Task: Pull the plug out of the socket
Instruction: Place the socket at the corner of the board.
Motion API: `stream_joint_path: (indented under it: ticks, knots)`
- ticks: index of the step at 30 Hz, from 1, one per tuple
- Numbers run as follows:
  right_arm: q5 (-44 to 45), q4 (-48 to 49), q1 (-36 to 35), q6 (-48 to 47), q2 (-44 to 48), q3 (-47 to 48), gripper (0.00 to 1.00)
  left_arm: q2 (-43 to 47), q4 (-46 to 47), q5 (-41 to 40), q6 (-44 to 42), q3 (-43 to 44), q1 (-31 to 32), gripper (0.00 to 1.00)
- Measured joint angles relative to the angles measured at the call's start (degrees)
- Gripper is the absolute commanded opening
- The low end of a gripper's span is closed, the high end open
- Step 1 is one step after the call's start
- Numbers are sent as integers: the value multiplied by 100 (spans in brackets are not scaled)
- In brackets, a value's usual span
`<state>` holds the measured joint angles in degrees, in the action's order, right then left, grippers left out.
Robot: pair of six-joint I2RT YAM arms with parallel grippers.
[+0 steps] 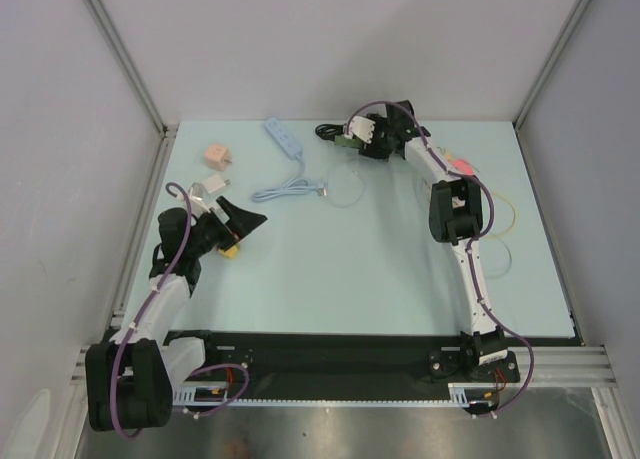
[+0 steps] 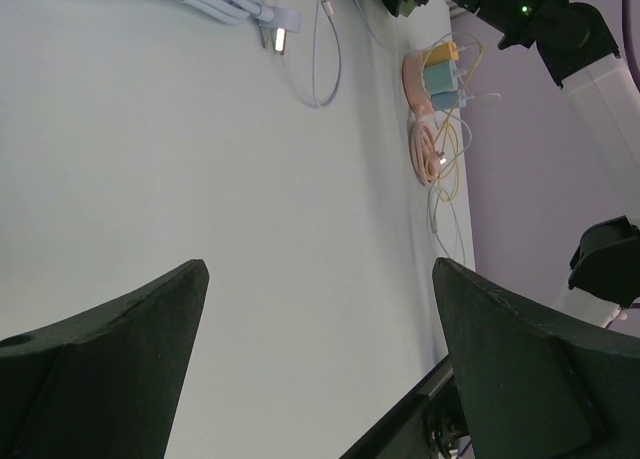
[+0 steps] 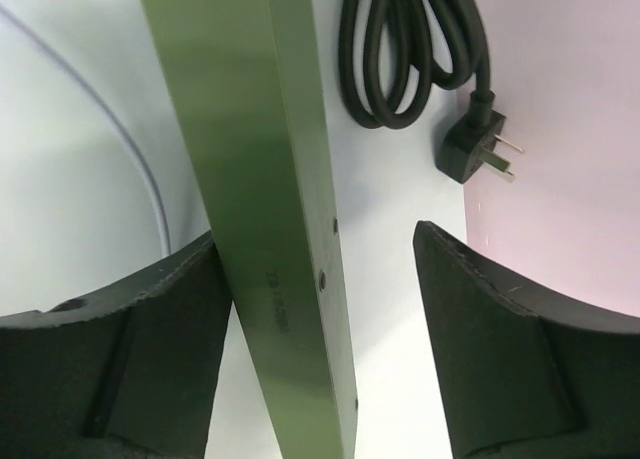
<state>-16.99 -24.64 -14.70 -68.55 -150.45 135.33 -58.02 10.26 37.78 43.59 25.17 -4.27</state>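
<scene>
Straddles 12-to-6 green strip with right gripper, jaws parted, gripping nothing; finds black plug, prongs bare, at 1 o'clock.

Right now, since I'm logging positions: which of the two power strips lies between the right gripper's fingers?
The green strip, inside the open right gripper beside the black cord; the pale blue strip lies apart, further left.

No legible text anywhere
</scene>
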Motion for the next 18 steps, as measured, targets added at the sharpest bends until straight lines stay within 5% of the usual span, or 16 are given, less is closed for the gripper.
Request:
stream_joint_path:
  ticks: [11, 14, 15, 18]
  knots:
    - [-286, 142, 254, 756, 2, 0, 70, -2, 125, 0, 35, -11, 0, 100]
    - [-468, 125, 382, 984, 2, 0, 47, -2, 125, 0, 55, -13, 0, 100]
    - [-562, 103, 424, 1034, 2, 0, 29, -4, 127, 0, 57, -13, 0, 99]
    - [-955, 103, 485, 1043, 15, 48, 16, -22, 146, 0, 63, -35, 0, 100]
